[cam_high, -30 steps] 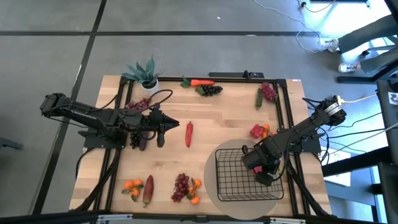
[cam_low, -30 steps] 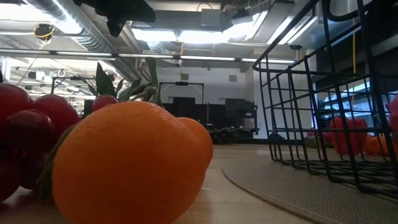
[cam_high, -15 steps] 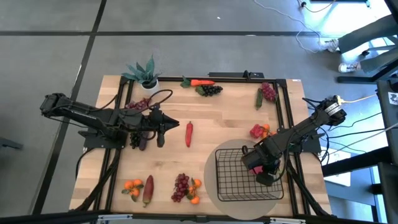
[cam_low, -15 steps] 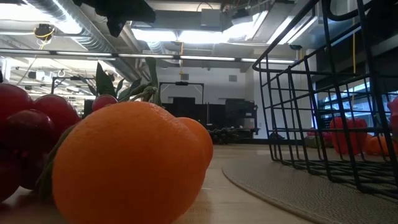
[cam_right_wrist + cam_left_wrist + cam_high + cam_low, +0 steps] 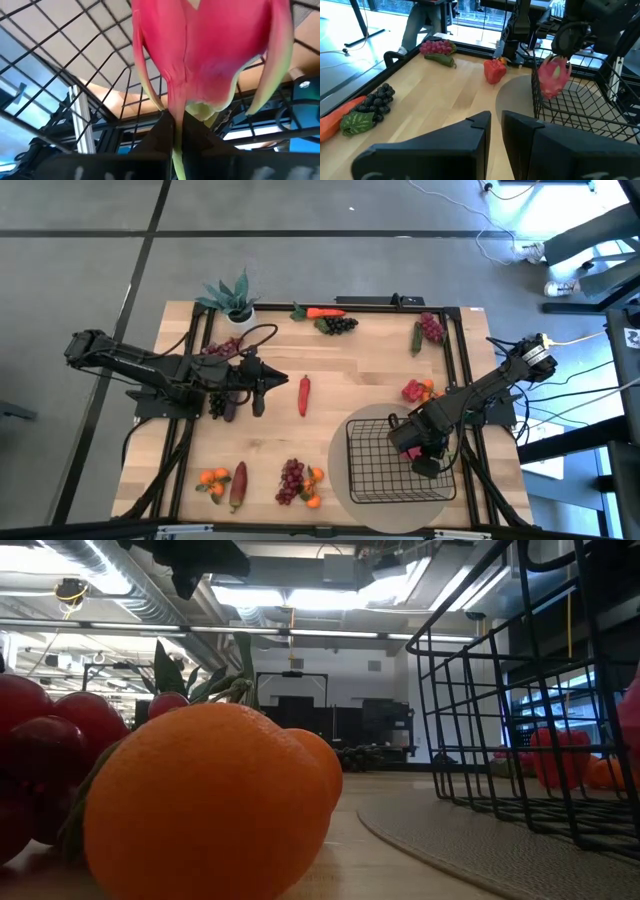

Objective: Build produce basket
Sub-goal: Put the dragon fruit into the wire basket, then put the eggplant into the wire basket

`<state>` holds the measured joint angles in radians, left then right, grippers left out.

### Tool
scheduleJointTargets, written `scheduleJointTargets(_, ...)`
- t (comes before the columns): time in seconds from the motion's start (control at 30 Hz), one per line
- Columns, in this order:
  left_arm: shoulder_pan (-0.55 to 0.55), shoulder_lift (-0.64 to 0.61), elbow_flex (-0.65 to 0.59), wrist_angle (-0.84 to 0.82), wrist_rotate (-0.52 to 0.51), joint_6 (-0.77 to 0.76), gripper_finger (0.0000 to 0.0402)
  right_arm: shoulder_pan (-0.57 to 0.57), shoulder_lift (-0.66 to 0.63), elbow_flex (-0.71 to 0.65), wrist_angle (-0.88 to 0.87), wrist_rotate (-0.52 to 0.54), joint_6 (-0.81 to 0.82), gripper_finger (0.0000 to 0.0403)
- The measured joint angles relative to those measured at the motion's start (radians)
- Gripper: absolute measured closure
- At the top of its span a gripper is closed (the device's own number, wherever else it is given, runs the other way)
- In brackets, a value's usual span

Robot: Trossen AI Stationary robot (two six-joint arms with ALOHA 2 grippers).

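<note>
- Right tool [image 5: 422, 457] pinches the pink dragon fruit [image 5: 553, 76] by its tip, hanging over the basket [image 5: 385, 465]; not yet released.
- Basket looks empty otherwise, sitting on the round mat [image 5: 345, 435].
- Left tool [image 5: 262, 385] waits mid-surface, fingers nearly together, holding nothing; red pepper [image 5: 304, 394], carrot [image 5: 325, 312], grapes [image 5: 290, 478] and oranges [image 5: 212, 477] remain outside.

Bright overhead ceiling lights [image 5: 300, 598]; near orange [image 5: 205, 805] soft, window glare.

On my feed I count one basket [image 5: 393, 463], with one dragon fruit [image 5: 404, 435] held over it. Outside the basket: five grape bunches [image 5: 291, 479], two red peppers [image 5: 304, 394], one carrot [image 5: 325, 312], and perhaps three orange clusters [image 5: 213, 478].
</note>
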<state>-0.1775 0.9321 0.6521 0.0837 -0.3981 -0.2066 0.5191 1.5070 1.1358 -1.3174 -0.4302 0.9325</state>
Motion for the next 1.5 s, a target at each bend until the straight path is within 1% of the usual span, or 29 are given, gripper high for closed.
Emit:
scheduleJointTargets(0.2, 0.0, 0.0, 0.0, 0.0, 0.0, 0.0, 0.0365, 0.0, 0.0, 0.0, -0.003, 0.0, -0.001, 0.0389)
scheduleJointTargets(0.4, 0.0, 0.0, 0.0, 0.0, 0.0, 0.0, 0.0365, 0.0, 0.0, 0.0, -0.004, 0.003, -0.055, 0.0398)
scheduleJointTargets(0.47, 0.0, 0.0, 0.0, 0.0, 0.0, 0.0, 0.0365, 0.0, 0.0, 0.0, -0.004, 0.019, -0.055, 0.0399)
scheduleJointTargets(0.53, 0.0, 0.0, 0.0, 0.0, 0.0, 0.0, 0.0365, 0.0, 0.0, 0.0, -0.003, 0.041, -0.056, 0.0394)
scheduleJointTargets(0.83, 0.0, 0.0, 0.0, 0.0, 0.001, 0.021, 0.0365, -0.008, 0.0, 0.0, -0.003, 0.05, -0.089, 0.0343)
scheduleJointTargets(0.93, 0.0, 0.0, 0.0, 0.0, 0.041, 0.053, 0.0365, -0.008, 0.0, 0.0, -0.003, 0.05, -0.122, 0.0329)
scheduleJointTargets(1.13, 0.0, 0.0, 0.0, 0.0, 0.053, 0.056, 0.0365, -0.011, 0.0, 0.0, 0.0, 0.047, -0.18, 0.0324)
scheduleJointTargets(1.43, 0.0, 0.0, 0.0, 0.0, 0.053, 0.056, 0.0365, -0.046, -0.001, 0.002, -0.028, 0.044, -0.175, 0.0324)
scheduleJointTargets(1.5, 0.0, 0.0, 0.0, 0.0, 0.052, 0.056, 0.0365, -0.049, -0.001, 0.013, -0.061, 0.045, -0.178, 0.0324)
